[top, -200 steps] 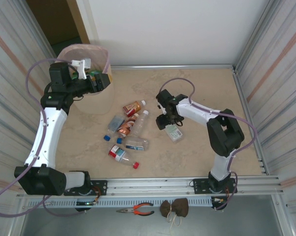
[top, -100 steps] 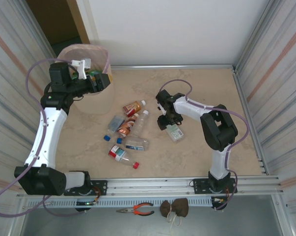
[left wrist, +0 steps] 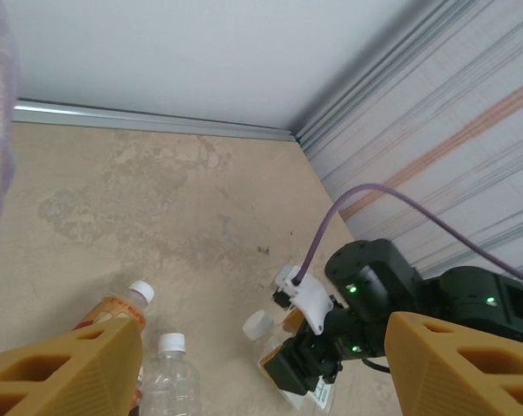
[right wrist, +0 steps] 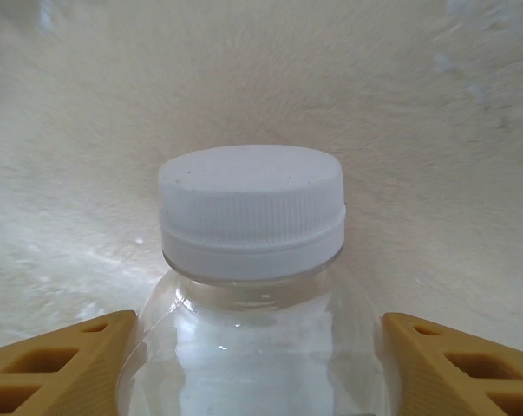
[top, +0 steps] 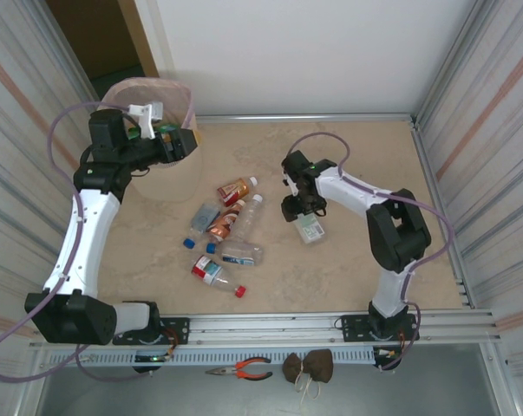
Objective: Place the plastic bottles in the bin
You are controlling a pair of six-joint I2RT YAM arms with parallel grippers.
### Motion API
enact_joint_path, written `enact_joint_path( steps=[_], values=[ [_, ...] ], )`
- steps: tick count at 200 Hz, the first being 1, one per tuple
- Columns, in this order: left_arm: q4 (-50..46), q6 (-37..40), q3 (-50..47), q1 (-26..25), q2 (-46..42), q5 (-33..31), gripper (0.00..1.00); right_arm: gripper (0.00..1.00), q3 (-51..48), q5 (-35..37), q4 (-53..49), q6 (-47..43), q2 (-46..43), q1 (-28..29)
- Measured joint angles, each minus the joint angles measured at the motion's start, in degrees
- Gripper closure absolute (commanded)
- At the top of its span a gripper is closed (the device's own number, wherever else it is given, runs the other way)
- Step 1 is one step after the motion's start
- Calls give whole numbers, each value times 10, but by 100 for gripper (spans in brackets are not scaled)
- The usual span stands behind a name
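Observation:
A clear plastic bottle [right wrist: 252, 286] with a white cap lies on the table, right of centre [top: 310, 229]. My right gripper [right wrist: 259, 325] is down over it with a yellow finger against each side of its shoulder; from above the gripper [top: 297, 211] sits at the bottle's cap end. Several more bottles lie in a cluster mid-table, among them an orange-labelled one [top: 236, 190], a clear one [top: 248, 214] and a red-capped one [top: 214, 274]. The beige bin [top: 170, 178] with its pink liner stands at the back left. My left gripper [top: 181, 143] hangs over its rim, open and empty [left wrist: 263, 328].
Striped, curtain-like walls close in the table on the left and right, and a white wall stands at the back. Pliers [top: 241, 371] and a brown bundle [top: 309, 366] lie on the front ledge below the arm bases. The right arm's purple cable [top: 317, 143] arcs above its wrist.
My right gripper's fingers have closed in on the white-capped bottle and its wrist shifted slightly. The left arm has stayed still over the bin.

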Motion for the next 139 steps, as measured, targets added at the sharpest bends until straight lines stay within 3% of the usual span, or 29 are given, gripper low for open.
enact_joint_path(
  steps=[62,139],
  values=[
    [29,-3,0,-85,24,-17,26,38,8,-53,45,105,-111,-33],
    [65,-12,0,-219,106,-52,26,42,-11,-108,171,279,-220,-68]
  ],
)
